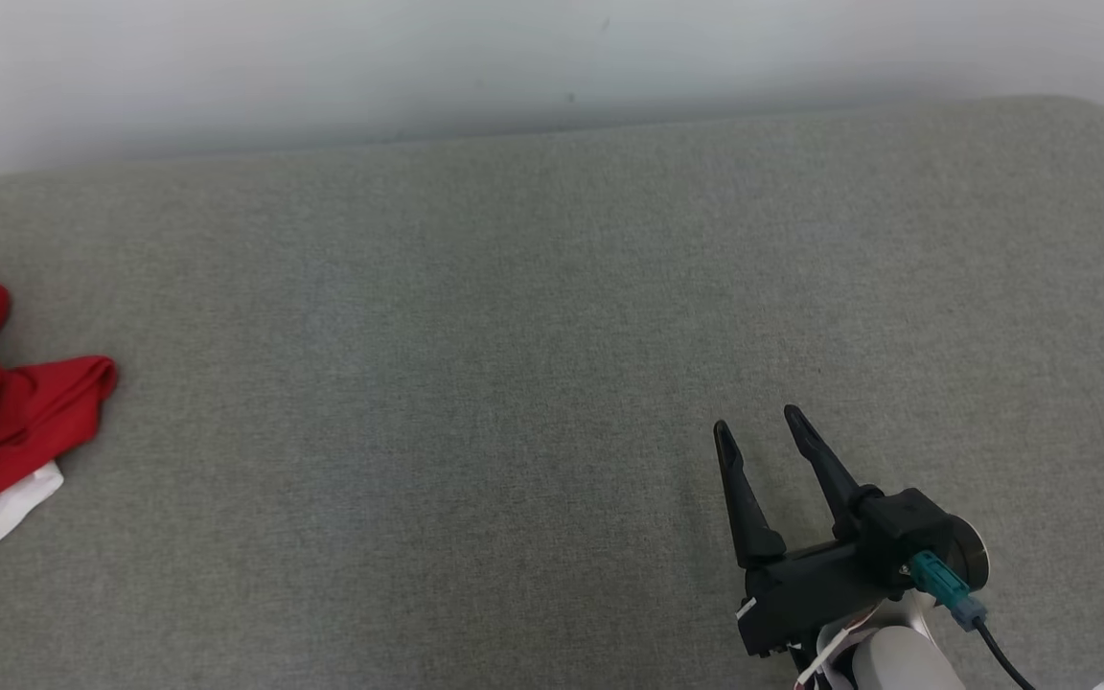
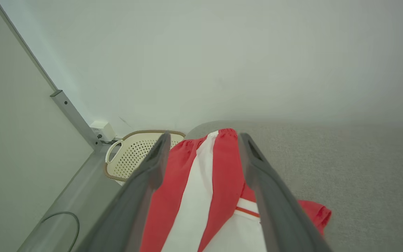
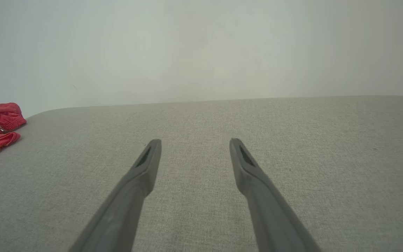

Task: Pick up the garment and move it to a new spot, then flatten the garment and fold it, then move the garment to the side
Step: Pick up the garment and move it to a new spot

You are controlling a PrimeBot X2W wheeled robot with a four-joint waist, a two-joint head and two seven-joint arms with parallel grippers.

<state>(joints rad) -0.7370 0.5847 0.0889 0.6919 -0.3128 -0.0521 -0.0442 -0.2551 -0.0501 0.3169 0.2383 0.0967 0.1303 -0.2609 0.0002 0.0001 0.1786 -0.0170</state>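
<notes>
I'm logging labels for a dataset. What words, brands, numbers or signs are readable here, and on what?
None readable.
The red and white garment shows stripes, no print.
The white tag on the right gripper is too small to read.

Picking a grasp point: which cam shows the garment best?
Left wrist view: the garment lies close and central, red and white stripes clear. Head view cuts it off at the left edge; right wrist view, a small red bunch far left.

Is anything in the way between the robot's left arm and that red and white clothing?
Nothing visible does. The left gripper, fingers open, points straight at the garment lying on the grey cushion.
</notes>
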